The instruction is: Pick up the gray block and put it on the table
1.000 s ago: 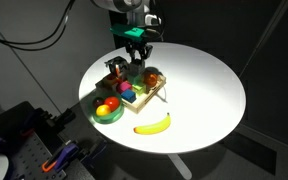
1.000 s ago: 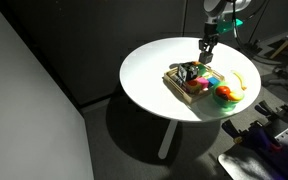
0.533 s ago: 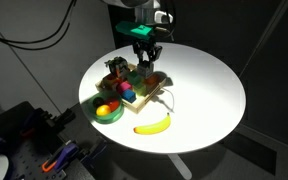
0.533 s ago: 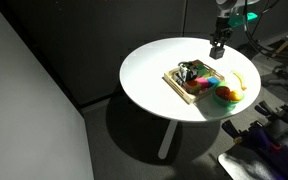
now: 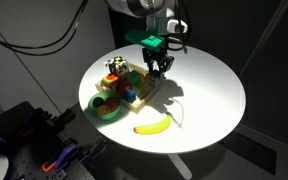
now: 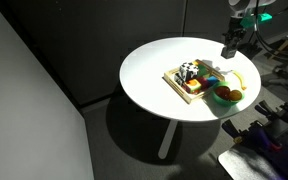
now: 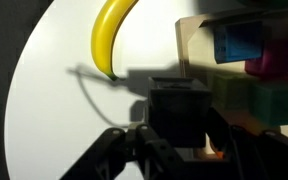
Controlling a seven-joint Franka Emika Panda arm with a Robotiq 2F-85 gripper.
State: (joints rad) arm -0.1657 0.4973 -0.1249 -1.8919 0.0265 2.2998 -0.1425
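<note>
The hand point(image 5: 160, 67) clamps the gray block point(image 7: 179, 108) above the table point(image 5: 212, 92).

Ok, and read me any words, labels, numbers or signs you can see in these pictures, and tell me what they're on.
None can be read in any view.
The banana, the gray block in the gripper and the table show no lettering.
The equipment beside the table is too blurred to tell.

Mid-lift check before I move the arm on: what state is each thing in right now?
gripper: shut on the gray block, raised
gray block: held in the air, not yet on the table
banana: lying flat on the table
wooden tray: on the table, coloured blocks inside
</note>
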